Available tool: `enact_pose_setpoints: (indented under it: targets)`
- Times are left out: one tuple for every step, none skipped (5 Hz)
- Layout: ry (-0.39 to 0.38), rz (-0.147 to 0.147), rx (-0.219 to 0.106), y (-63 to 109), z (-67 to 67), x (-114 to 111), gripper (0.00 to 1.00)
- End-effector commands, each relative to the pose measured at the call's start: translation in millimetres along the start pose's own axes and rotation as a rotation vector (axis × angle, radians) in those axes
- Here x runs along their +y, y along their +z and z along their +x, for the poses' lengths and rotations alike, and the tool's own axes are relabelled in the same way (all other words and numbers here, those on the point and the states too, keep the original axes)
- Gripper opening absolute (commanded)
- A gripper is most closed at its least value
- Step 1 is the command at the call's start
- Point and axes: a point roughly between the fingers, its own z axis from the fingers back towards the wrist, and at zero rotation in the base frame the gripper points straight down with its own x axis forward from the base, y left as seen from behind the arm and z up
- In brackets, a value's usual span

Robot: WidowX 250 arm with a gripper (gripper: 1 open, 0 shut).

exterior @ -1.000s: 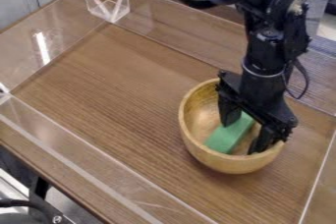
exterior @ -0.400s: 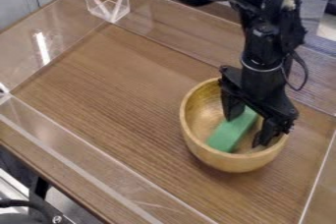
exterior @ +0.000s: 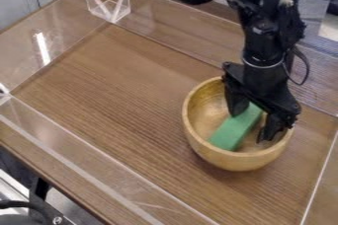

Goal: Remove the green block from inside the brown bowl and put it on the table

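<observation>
Pincer spread wide, pointing down inside the brown bowl, straddling the upper end of the green block, which lies slanted on the bowl's floor. Nothing gripped yet. Risk: fingers closing near the block's end could tip it loose, or snag the rim and shove the bowl across the tabletop.

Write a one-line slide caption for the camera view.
Gripper, jaws open, reaches down into the bowl over the green block on the wooden table.

Even, bright overhead light w/ white glare streaks on acrylic walls; pic low-res, slightly soft.
</observation>
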Motion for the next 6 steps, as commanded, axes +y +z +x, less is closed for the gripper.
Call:
enact_pose_setpoints:
  targets:
    - [0.011,-0.007,0.051,-26.9,-9.1,11,1.00]
    - [0.020,-0.013,0.055,-31.7,-9.7,14,1.00]
    - [0.031,-0.018,0.061,-36.1,-10.4,17,1.00]
    - [0.038,-0.025,0.079,-31.4,-13.2,17,0.00]
    - [0.055,-0.040,0.106,-26.0,-17.9,15,0.00]
    - [0.073,-0.056,0.133,-20.6,-22.6,14,0.00]
